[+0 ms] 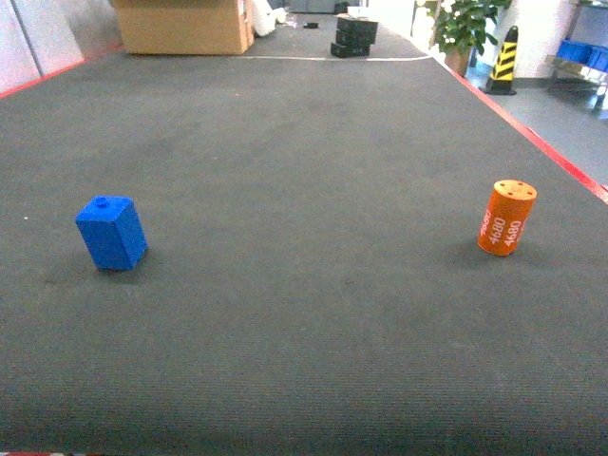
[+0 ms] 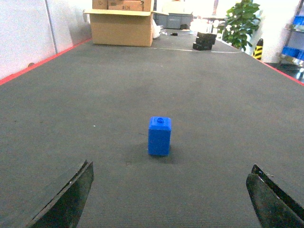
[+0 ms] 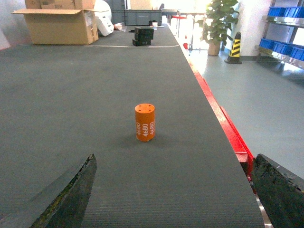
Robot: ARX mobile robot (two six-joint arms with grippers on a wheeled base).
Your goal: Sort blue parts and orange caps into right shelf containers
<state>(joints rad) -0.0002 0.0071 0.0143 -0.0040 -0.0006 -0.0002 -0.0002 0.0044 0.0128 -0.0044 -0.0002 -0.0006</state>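
A wide dark grey table point(image 1: 313, 142) with a red edge fills most of the head view. At its far left end stands a cardboard box point(image 1: 182, 26), with a stack of black blocks point(image 1: 353, 36) to its right. Beyond the table's right edge are a potted plant point(image 1: 465, 24), a yellow-and-black bollard point(image 1: 503, 59) and, far right, the steel shelf point(image 1: 577, 68) carrying blue containers point(image 1: 581, 50).

The left gripper point(image 2: 168, 202) shows only in its wrist view: its two dark fingers point(image 2: 66, 199) sit at the near corners, spread wide, holding and touching nothing. The right gripper point(image 3: 173, 194) is likewise spread wide with nothing between its fingers point(image 3: 71, 194).

The blue part point(image 1: 111, 232) stands upright on the left of the table, knob on top, a little beyond the left gripper and centred between its fingers. The orange cap point(image 1: 506, 218) stands upright on the right, near the red edge, ahead of the right gripper. The two are well apart, with bare mat between them and nothing blocking either.
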